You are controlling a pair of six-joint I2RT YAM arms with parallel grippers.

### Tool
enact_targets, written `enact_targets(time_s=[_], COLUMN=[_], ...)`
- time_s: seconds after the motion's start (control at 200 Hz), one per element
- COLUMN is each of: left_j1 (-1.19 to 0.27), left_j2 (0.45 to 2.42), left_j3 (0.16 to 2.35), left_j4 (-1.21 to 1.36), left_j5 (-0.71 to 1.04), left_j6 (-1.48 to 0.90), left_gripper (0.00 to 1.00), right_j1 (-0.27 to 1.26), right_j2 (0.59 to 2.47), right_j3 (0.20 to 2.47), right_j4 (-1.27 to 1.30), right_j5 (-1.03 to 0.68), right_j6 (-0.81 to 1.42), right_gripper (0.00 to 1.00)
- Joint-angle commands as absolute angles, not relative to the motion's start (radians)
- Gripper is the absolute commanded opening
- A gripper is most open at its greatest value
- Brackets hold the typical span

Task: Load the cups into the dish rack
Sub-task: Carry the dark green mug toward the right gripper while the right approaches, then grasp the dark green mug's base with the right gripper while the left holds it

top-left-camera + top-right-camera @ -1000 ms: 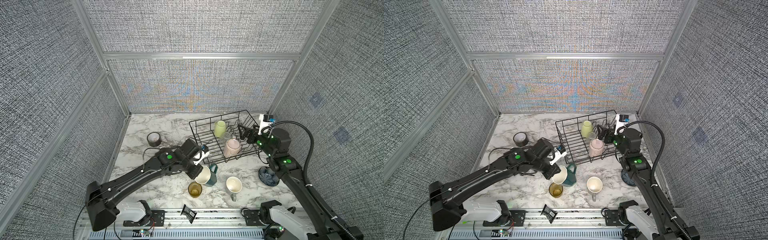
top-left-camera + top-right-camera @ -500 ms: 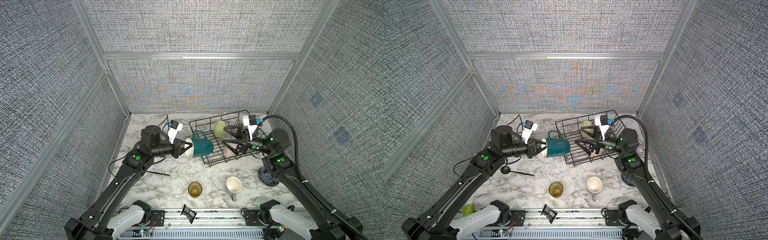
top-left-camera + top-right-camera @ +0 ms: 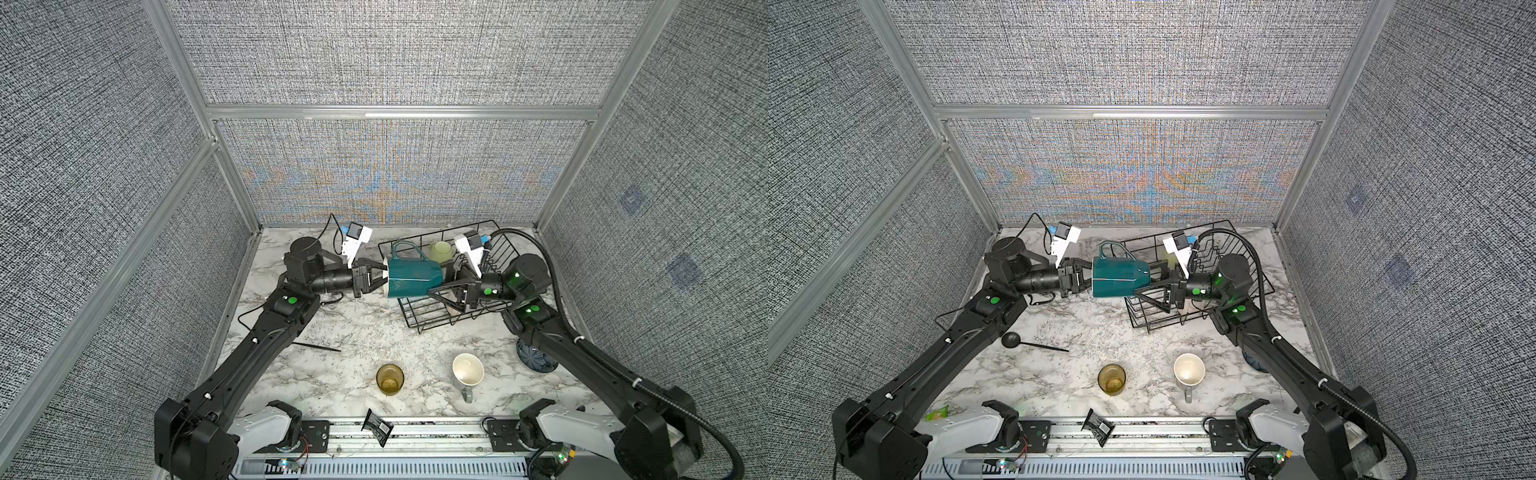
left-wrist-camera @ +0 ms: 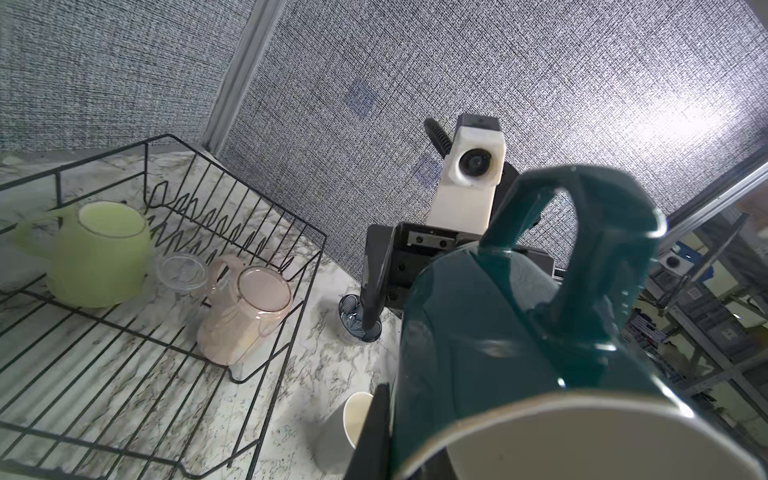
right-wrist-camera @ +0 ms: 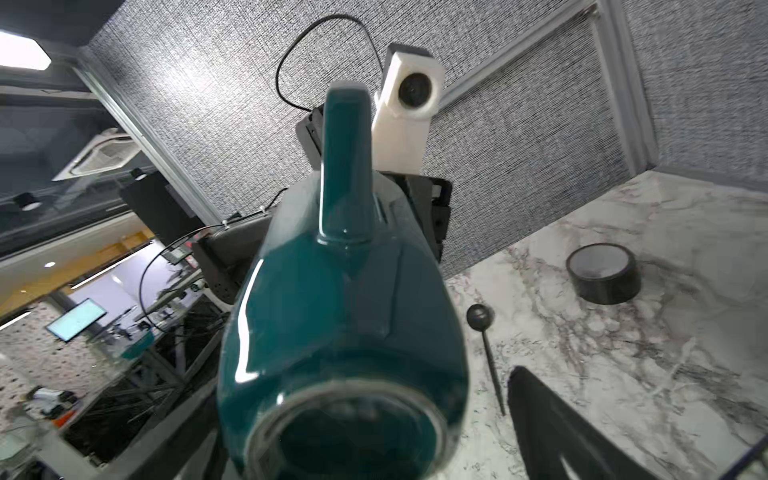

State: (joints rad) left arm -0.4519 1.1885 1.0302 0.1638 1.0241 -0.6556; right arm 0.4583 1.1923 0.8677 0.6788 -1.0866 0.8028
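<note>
My left gripper (image 3: 376, 278) (image 3: 1086, 277) (image 4: 395, 449) is shut on the rim of the teal mug (image 3: 413, 276) (image 3: 1119, 276) (image 4: 519, 332) (image 5: 340, 324). It holds the mug sideways in the air, handle up, over the left edge of the dish rack (image 3: 419, 328) (image 3: 1237, 232) (image 4: 320, 245). My right gripper (image 3: 442, 276) (image 3: 1144, 280) (image 5: 353, 449) is open, with its fingers either side of the mug's base. Inside the rack stand the light green mug (image 3: 440, 251) (image 4: 97, 253), the small clear glass (image 4: 183, 272) and the pink mug (image 4: 245, 311). The amber tumbler (image 3: 390, 378) (image 3: 1111, 378) and the grey mug (image 3: 467, 370) (image 3: 1188, 370) stand on the table in front.
A dark blue bowl (image 3: 534, 361) (image 4: 357, 324) sits under my right arm. A black spoon (image 3: 1034, 343) (image 5: 482, 320) lies on the marble to the left, and a black tape roll (image 5: 602, 272) sits beyond it. Enclosure walls close in on three sides.
My left gripper lifted the teal mug off the table and carried it, on its side, right to the rack's edge. My right gripper swung left and now straddles the mug's base, still open.
</note>
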Motion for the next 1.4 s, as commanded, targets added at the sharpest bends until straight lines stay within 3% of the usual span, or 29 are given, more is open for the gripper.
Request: enact_targets(time_s=[0.0,0.475,1.396], left_j1=[-0.452,-0.453,-0.453], left_j2=[1.212,1.285,1.312], left_j3=[1.046,1.053,1.037], left_j4=[0.296,0.312,0.342], left_j5=[1.047,1.039,1.016], left_j6=[-0.700,-0.724,-0.839], left_gripper=[0.00,0.00,0.00], right_j1=[0.473,0.508,0.555], right_j2=[1.228,1.384,1.389], right_j3=[0.883,0.957,0.936], right_j4=[0.935,1.084,0.886], right_j5=[-1.120,-1.058,-1.080], right_j6=[1.024,1.170,0.966], right_gripper=[0.99,0.99,0.98])
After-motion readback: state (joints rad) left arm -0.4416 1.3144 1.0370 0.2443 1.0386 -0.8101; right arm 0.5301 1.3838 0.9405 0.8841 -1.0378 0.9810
